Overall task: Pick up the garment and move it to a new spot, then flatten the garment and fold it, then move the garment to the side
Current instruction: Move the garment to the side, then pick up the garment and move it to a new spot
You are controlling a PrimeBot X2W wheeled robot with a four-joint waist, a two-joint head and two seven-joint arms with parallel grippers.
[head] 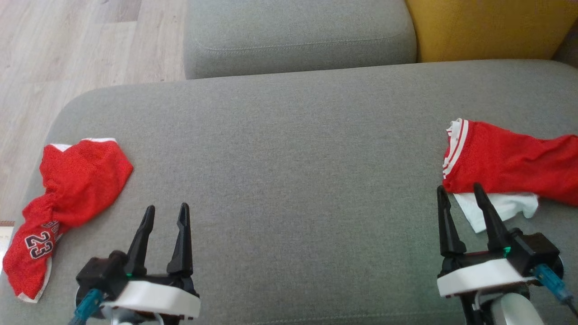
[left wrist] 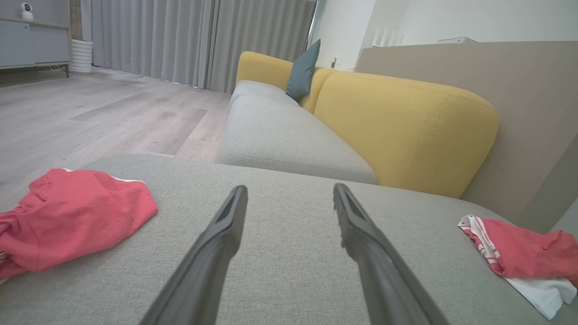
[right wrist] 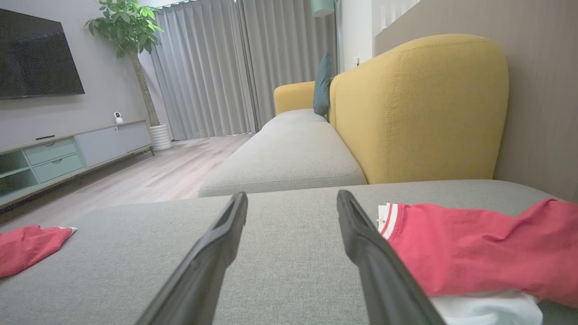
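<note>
The left end effector (head: 167,207) and right end effector (head: 458,187) stand wide and empty above the grey seat (head: 289,149); a red jersey (head: 76,189) (numbered 23) lies left, a red-and-white garment (head: 510,158) right.

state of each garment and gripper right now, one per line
left red garment, crumpled, at the left edge of the cushion
right red garment, bunched, lying over a white cloth
left gripper, open, empty
right gripper, open, empty

Head cam down on sofa seat (head: 289,149), wrist cams low across it
</note>
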